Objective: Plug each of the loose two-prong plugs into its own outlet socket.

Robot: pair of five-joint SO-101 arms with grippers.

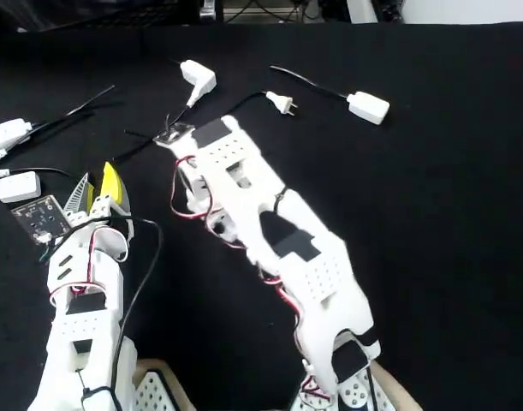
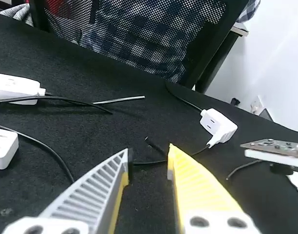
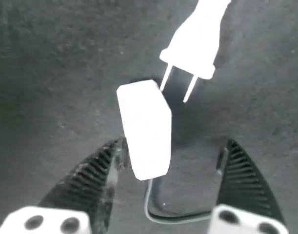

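1. Your right pincer [image 3: 173, 146] is spread and straddles the white socket block [image 3: 144, 129], with nothing pinched. The white plug [image 3: 192, 46] lies just beyond the block, its prongs aimed at the block's end but skewed to one side.
2. Your left pincer [image 2: 148, 155] is also spread, its tips well above the counter [image 2: 90, 126] beside a black cord [image 2: 149, 162].
3. Risk: if you close off-centre, the block will likely swivel (it looks light) and push the prongs further out of line.
4. Risk: the block's cord [image 3: 153, 207] loops beneath the right pincer and could snag.
5. The right wrist view gives you the prong-to-block alignment. The high view gives the layout instead, including a small white plug [image 1: 284, 104] lying loose, well apart.
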